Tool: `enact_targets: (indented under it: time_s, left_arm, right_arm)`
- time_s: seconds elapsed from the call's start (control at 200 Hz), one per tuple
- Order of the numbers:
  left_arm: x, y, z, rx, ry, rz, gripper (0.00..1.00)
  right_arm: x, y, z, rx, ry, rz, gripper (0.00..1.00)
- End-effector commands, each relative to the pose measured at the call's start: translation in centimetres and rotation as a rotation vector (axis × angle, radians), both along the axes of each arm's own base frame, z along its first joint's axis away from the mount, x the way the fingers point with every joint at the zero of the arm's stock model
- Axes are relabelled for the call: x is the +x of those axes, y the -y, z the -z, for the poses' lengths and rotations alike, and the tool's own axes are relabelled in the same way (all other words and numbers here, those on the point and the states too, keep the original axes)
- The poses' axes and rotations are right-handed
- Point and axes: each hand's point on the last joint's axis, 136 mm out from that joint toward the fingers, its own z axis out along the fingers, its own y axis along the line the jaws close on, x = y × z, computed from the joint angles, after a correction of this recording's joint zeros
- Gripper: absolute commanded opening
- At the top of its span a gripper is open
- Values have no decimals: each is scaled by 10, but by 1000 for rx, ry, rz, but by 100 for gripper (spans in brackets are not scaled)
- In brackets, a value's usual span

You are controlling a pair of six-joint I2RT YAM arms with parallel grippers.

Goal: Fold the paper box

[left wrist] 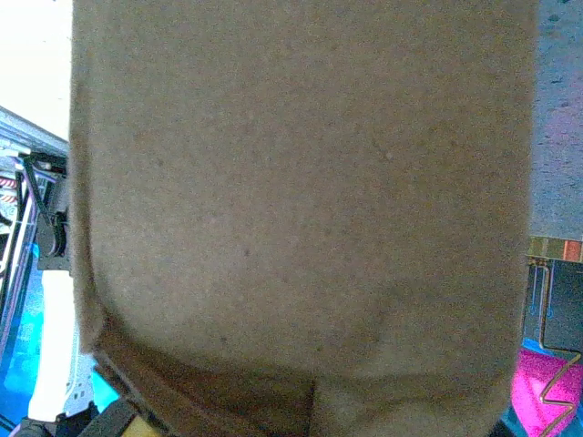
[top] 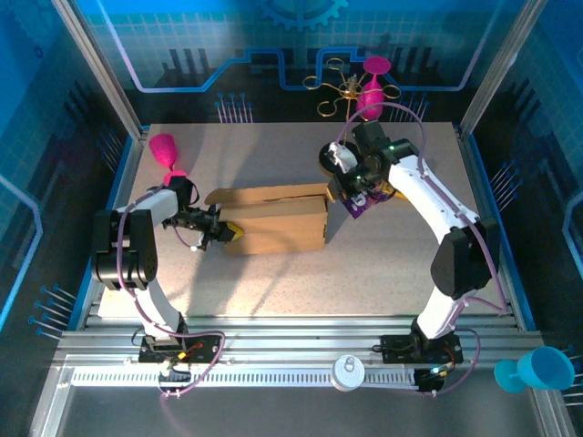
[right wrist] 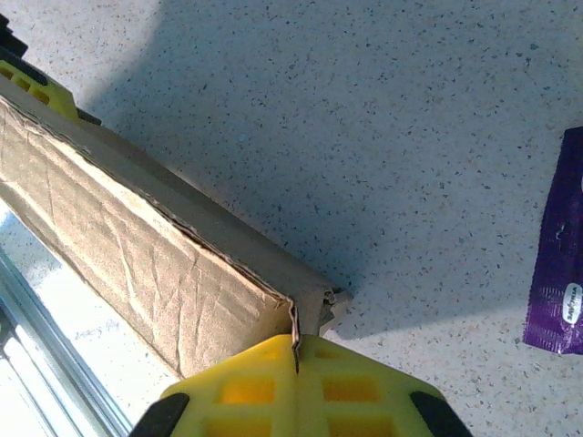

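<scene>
The paper box (top: pixel 278 223) lies just left of centre in the top view on the speckled table (top: pixel 301 291), a long brown carton stretched left to right with a flap along its upper edge. At its upper right corner the right gripper (right wrist: pixel 296 360) has its yellow pads pressed fully together on the thin cardboard edge, which runs into the seam between them at the bottom centre of the wrist view; a purple packet (right wrist: pixel 557 264) lies apart at the right edge. The left gripper (top: pixel 230 232) sits against the box's left end, and I cannot tell whether it grips the cardboard.
</scene>
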Motion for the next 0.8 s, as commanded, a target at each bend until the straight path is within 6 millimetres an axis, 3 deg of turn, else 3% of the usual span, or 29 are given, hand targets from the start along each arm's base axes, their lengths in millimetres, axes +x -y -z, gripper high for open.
enact_targets:
  time_s: [0.0,0.155,0.345,0.795]
  left_arm:
    - [-5,-22,31,165,-115,-41,0]
    - [-5,-22,31,165,-117,-49,0]
    - [-3,-22,32,167,-114,-57,0]
    - [-4,-21,34,159,-117,-61,0]
  right_arm:
    - [-10,-9,-11,26,1,41,0]
    - [-13,-13,-20,22,8,127,0]
    - [-14,-16,-15,46,-67,281,0]
    - [-21,-27,0,2,4,349,0]
